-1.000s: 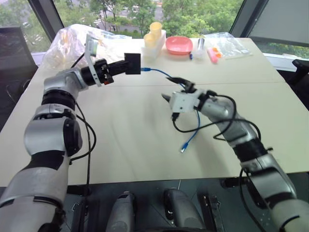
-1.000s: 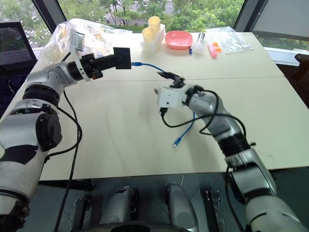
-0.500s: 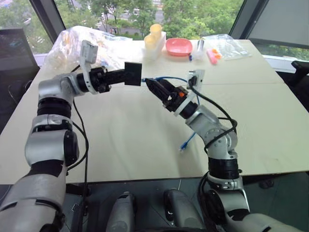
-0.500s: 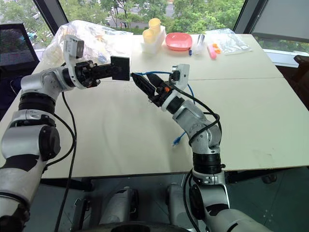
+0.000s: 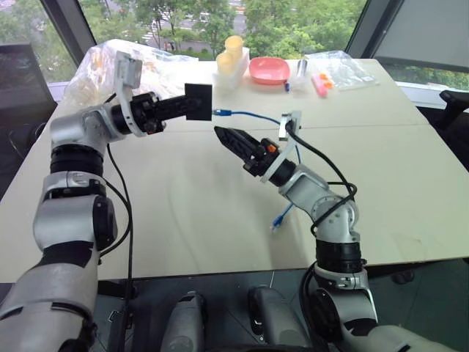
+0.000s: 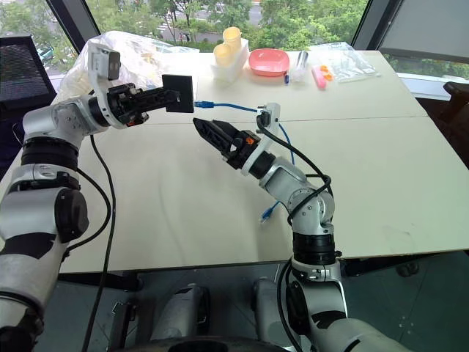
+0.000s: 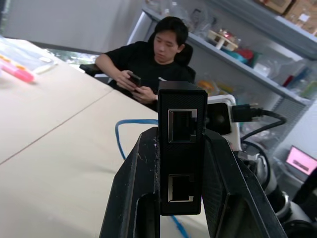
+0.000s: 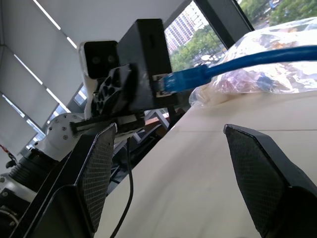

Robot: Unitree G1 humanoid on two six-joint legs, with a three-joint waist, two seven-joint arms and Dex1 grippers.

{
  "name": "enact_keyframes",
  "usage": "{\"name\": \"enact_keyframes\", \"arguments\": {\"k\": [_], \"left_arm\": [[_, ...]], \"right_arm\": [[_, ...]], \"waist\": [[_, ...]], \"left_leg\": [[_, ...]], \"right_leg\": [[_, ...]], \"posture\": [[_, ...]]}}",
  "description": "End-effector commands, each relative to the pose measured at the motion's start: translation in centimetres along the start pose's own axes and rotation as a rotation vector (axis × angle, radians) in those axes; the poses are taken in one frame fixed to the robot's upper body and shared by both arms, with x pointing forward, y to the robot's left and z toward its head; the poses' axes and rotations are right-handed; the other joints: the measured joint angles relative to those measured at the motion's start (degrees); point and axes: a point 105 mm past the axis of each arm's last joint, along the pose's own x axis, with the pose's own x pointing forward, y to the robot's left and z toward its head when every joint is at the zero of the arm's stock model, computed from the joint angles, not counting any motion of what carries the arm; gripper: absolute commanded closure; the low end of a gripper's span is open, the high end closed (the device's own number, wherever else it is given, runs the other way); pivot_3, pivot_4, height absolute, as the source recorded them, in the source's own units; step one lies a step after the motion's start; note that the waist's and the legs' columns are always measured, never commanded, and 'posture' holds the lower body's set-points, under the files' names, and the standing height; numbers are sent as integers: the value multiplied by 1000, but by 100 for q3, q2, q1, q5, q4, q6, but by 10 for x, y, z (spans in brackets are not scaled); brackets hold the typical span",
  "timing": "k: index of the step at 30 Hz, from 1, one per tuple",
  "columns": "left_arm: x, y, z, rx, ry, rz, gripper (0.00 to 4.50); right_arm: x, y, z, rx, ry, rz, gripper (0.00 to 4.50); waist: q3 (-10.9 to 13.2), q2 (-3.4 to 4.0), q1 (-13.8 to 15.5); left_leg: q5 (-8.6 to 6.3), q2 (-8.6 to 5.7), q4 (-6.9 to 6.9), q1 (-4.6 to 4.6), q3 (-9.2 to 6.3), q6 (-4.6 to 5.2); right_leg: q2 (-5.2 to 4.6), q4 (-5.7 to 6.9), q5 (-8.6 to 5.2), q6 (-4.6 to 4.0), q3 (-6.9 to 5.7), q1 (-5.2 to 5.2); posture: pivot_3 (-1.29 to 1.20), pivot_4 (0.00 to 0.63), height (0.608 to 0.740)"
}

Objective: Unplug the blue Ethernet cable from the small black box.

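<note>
The small black box (image 5: 198, 101) hangs above the table at the back left, with my left gripper (image 5: 185, 106) shut on it; in the left wrist view the box (image 7: 181, 148) sits between both fingers. The blue Ethernet cable (image 5: 253, 116) has its plug (image 8: 168, 81) in the box's right-hand side. From there it runs right, passes behind my right arm and ends loose on the table (image 5: 277, 222). My right gripper (image 5: 224, 136) is open, just below the cable near the plug, pointing toward the box with nothing between its fingers (image 8: 99, 163).
Yellow cups (image 5: 232, 53), a pink bowl (image 5: 267, 70), a pink item (image 5: 320, 83) and clear plastic bags (image 5: 102, 62) line the table's far edge. A seated person (image 7: 158, 59) is beyond the table in the left wrist view.
My right gripper rose a little from above the cable's middle, turned, and now points at the box under the plug. The left gripper still holds the box, drawn slightly back.
</note>
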Motion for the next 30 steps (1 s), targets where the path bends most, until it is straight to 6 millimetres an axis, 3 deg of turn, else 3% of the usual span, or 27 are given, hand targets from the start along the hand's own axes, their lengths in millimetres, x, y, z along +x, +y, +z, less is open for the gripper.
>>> {"name": "enact_keyframes", "arguments": {"k": [1,15,18,24,30], "left_arm": [[5,-6,3,28,5,-39,4011],[4,-8,4,9,-1,-54,4011],[4,-8,5,4,-7,-55,4011],[4,-9,4,-2,-6,-58,4011],[6,-9,5,-4,-18,-57,4011]], "right_arm": [[10,3,11,-34,-53,3,900],[10,7,15,10,-91,41,900],[10,10,14,18,-90,60,1657],[13,14,8,19,-69,84,4404],[16,17,4,19,-53,101,4465]], "waist": [[0,0,3],[0,0,3],[0,0,3],[0,0,-1],[0,0,7]], "left_leg": [[0,0,0,0,0,0],[0,0,-3,-4,-1,0],[0,0,-4,-4,-1,0],[0,1,-5,-4,-2,0],[0,0,-4,-6,-1,0]], "right_leg": [[0,0,0,0,0,0],[0,-9,0,0,0,0],[0,-9,0,0,0,-1],[1,-9,0,0,0,-2],[-1,-11,0,1,0,-1]], "posture": [[0,150,740],[0,150,740],[0,150,740],[0,150,740],[0,150,740]]}}
